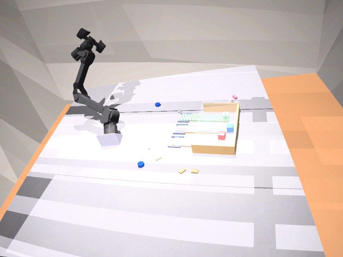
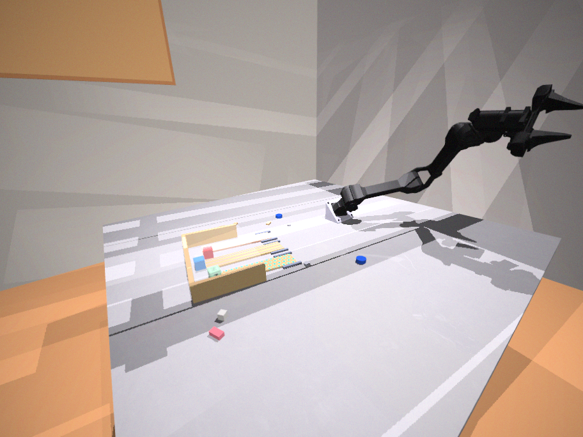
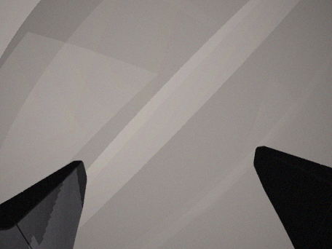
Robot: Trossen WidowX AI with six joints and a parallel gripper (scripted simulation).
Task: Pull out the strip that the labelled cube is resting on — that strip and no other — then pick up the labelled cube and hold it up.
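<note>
The labelled cube [image 1: 225, 116] [image 2: 214, 271] is pale green with a letter Z. It rests on the far end of the dotted teal-and-yellow strip [image 1: 202, 117] [image 2: 282, 260], the strip beside one side wall. A blue cube [image 1: 229, 127] [image 2: 199, 262] is at the far end of the middle, striped strip [image 2: 263, 252]. A red cube [image 1: 221, 135] [image 2: 208, 252] is at the far end of the third strip, pale in the top view. Dark bars flank the strips' outer ends. My gripper [image 2: 576, 122] [image 3: 172, 164] is open and empty, raised high and far from the cubes, facing a wall.
A three-sided wooden frame [image 1: 213, 149] [image 2: 229, 284] surrounds the cubes, open toward the arm's base. Blue discs [image 1: 157, 104] [image 1: 140, 164] [image 2: 360, 259] lie outside it. A red block [image 1: 234, 96] [image 2: 216, 333], a white block [image 2: 221, 315] and small tan blocks [image 1: 182, 170] [image 1: 195, 171] lie around.
</note>
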